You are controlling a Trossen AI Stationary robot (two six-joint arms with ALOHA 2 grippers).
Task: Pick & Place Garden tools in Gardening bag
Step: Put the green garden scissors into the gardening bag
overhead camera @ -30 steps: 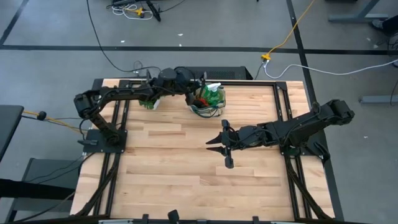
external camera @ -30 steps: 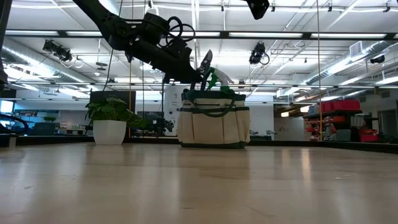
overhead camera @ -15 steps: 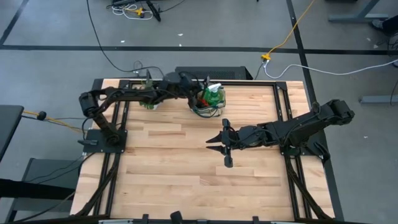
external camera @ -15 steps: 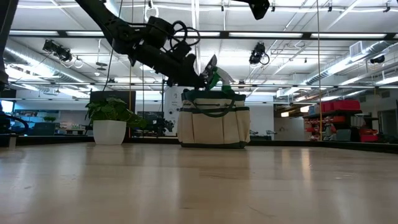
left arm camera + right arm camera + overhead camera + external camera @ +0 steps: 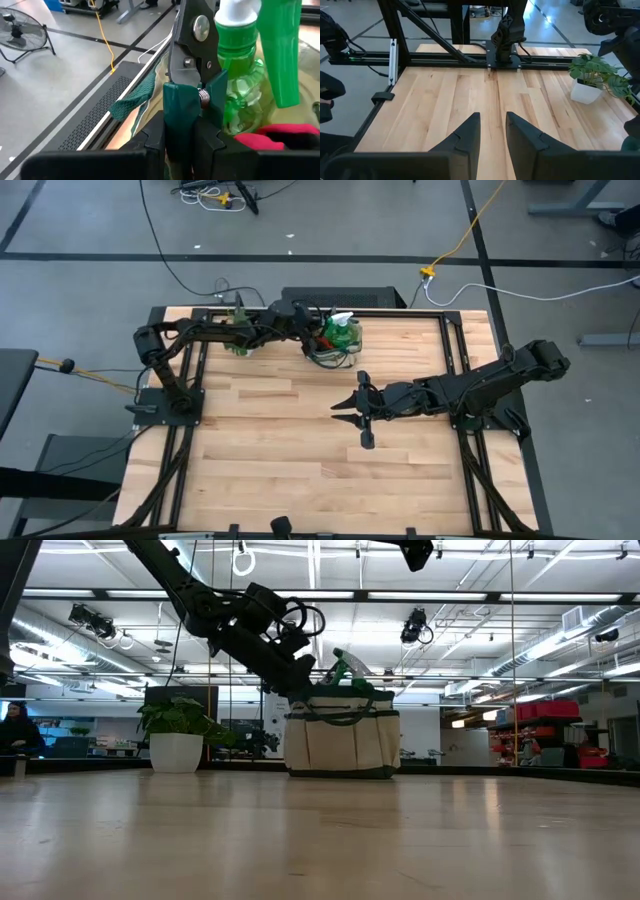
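The beige gardening bag (image 5: 337, 352) with green trim stands at the table's far middle; it also shows in the low view (image 5: 343, 740). In it stand the green spray bottle (image 5: 245, 75) with its white trigger, and something red (image 5: 272, 134). My left gripper (image 5: 312, 332) is shut on the pruning shears (image 5: 192, 60) at the bag's mouth, beside the bottle. My right gripper (image 5: 355, 415) hovers open and empty over the table's middle. The black gloves are out of view. My left gripper pinches the shears' dark green handles (image 5: 175, 107) between its two fingers (image 5: 152, 145), just behind the spring and pivot. The fingers slant down from the table's left and lie along the shears. The shears are lifted, metal blades (image 5: 187, 35) pointing up, out of the bag's mouth.
A leafy potted plant in a white pot (image 5: 238, 345) stands left of the bag, under my left arm; it also shows in the low view (image 5: 178, 735). Bare wooden tabletop (image 5: 280, 450) stretches from the bag to the near edge.
My left gripper has moved down toward the bag, carrying the shears. The shears, which stood above the bag's rim, have sunk into its mouth beside the spray bottle.
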